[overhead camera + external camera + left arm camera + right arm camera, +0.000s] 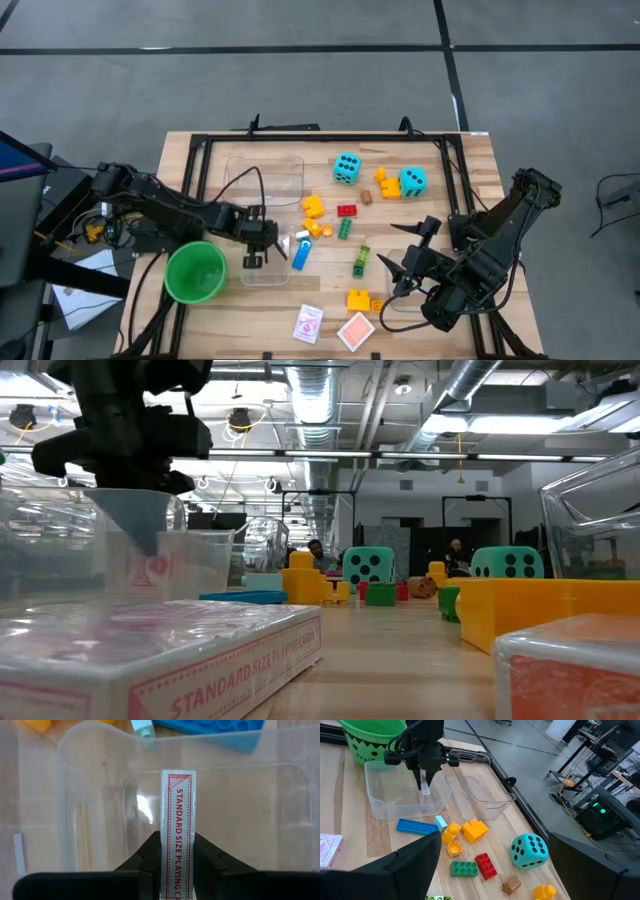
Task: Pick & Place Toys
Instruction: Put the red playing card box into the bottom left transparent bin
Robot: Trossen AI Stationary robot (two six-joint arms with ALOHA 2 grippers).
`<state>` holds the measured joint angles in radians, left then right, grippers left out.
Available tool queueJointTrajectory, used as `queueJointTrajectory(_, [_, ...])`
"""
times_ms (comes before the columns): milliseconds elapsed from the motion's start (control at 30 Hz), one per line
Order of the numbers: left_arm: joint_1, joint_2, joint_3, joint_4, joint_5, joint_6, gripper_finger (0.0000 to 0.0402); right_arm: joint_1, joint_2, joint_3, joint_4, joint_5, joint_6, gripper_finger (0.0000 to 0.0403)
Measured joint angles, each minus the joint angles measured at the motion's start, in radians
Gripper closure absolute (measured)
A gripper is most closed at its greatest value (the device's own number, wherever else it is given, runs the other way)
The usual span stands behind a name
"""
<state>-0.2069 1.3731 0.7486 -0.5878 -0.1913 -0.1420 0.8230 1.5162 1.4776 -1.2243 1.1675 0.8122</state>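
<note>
My left gripper (254, 248) is shut on a red-and-white playing-card pack (177, 820) and hangs over a clear bin (385, 805). The pack's lower end is down between the bin's walls. Two more card packs (308, 323) (356, 331) lie flat at the table's near edge. Two cyan dice (347, 168) (413, 181) sit toward the far side. Loose bricks lie between them, among them a blue brick (300, 254) beside the bin. My right gripper (405, 252) hangs open above the table's right side, touching nothing. My left gripper pinches the card pack's two broad faces (176, 870) between its fingers (150, 855), at the pack's upper end. The fingers come steeply from above. The pack stands on end, narrow side toward the wrist camera; whether its lower end (426, 794) touches the bin's floor I cannot tell.
A green cup (195, 272) stands left of the bin, close to my left arm. A second clear bin (265, 180) lies farther back. Yellow (313, 206), red (346, 211) and green (359, 262) bricks are scattered mid-table. A black frame (200, 150) borders the table.
</note>
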Motion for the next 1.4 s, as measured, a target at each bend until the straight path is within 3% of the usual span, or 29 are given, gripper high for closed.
queueJointTrajectory(500, [0.025, 0.0, 0.0, 0.001, 0.006, -0.004, 0.0338, 0.0, 0.0, 0.0, -0.002, 0.0, 0.0, 0.0047])
queueJointTrajectory(833, [0.025, 0.0, 0.0, -0.007, 0.004, -0.024, 0.0284, 0.0, 0.0, 0.0, -0.002, 0.0, 0.0, 0.0047])
queueJointTrajectory(1400, [0.008, 0.0, 0.0, -0.006, -0.027, 0.009, 0.0235, 0.0, 0.0, 0.0, -0.002, 0.0, 0.0, 0.0047])
